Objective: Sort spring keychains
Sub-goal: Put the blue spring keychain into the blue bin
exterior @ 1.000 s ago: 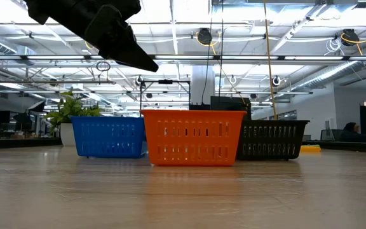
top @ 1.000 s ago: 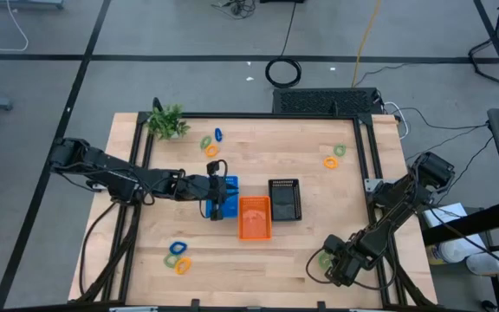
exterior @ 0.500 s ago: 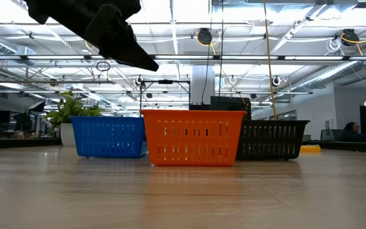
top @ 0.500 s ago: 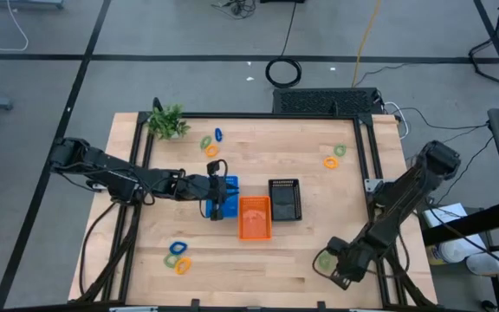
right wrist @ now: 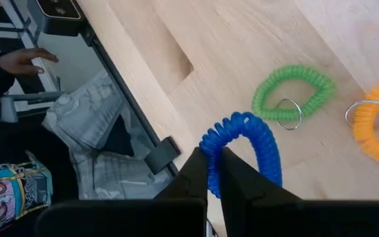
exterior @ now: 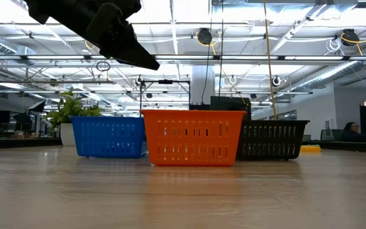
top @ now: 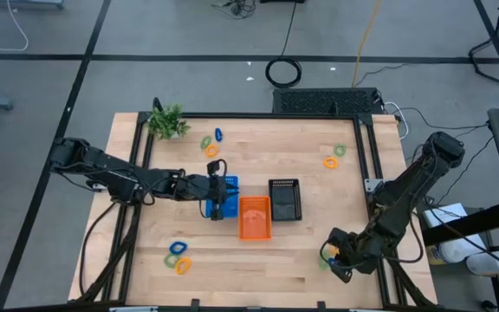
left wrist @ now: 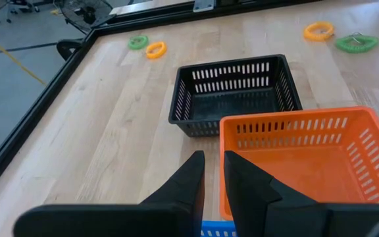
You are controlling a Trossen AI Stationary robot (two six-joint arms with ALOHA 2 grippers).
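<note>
Bright even overhead light, ceiling strip lights (exterior: 170, 16) glaring in the low view, left arm (exterior: 88, 25) a backlit black silhouette, soft faint shadows on the bench (top: 301, 243), near tool fingers (right wrist: 206, 178) slightly blurred

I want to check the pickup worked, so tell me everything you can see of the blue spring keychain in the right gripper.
The blue spring keychain is a glossy coiled plastic loop, arched upward from the right gripper, whose shut fingers pinch one end of it. It looks lifted off the wooden table; whether any part touches the wood is unclear. A green keychain with a metal ring and an orange keychain lie flat beside it, apart from it.
</note>
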